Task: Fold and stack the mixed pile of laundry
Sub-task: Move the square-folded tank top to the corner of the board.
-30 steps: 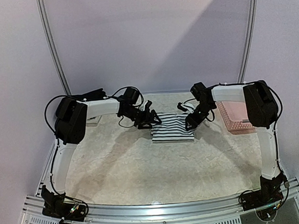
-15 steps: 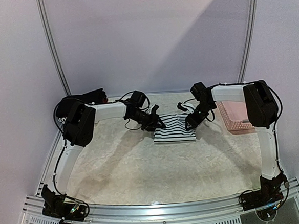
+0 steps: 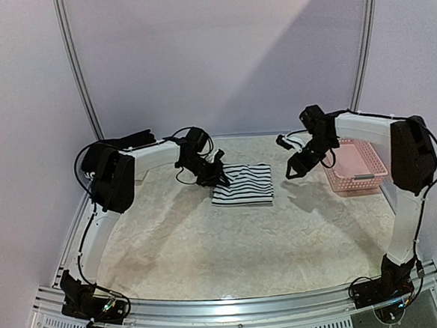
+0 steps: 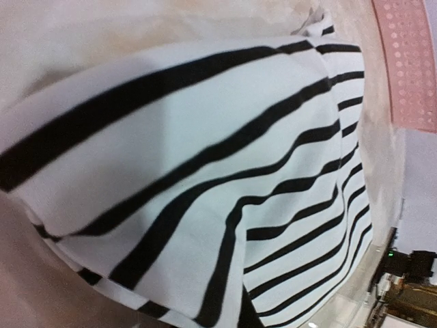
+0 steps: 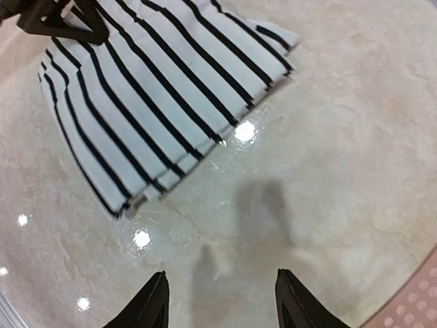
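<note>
While the left gripper (image 3: 218,176) clamps the folded black-and-white striped cloth tank top (image 3: 245,185), the right gripper (image 5: 220,275) hangs with jaws apart

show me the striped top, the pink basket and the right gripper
striped top (image 3: 244,185), top external view, middle of the cloth.
pink basket (image 3: 355,184), top external view, its near wall.
right gripper (image 5: 220,277), right wrist view, midway between its open fingertips.

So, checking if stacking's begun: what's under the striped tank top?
Only bare table shows around the folded striped tank top; nothing pokes out from beneath. Anything wholly under it is covered.
</note>
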You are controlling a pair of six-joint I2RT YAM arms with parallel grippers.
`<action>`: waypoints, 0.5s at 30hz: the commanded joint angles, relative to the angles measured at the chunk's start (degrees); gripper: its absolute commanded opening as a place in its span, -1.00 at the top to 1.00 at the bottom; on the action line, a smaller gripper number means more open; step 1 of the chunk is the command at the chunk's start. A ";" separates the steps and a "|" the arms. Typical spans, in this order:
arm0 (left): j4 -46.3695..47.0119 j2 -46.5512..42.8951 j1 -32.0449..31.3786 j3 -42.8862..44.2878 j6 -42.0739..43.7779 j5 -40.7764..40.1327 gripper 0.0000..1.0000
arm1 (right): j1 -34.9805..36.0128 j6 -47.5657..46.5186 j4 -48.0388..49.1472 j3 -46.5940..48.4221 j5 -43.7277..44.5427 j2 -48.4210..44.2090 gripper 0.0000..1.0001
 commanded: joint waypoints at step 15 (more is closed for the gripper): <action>-33.75 -6.68 4.90 16.79 27.04 -44.01 1.00 | -0.92 -1.38 1.29 -8.35 -3.84 -12.53 -0.08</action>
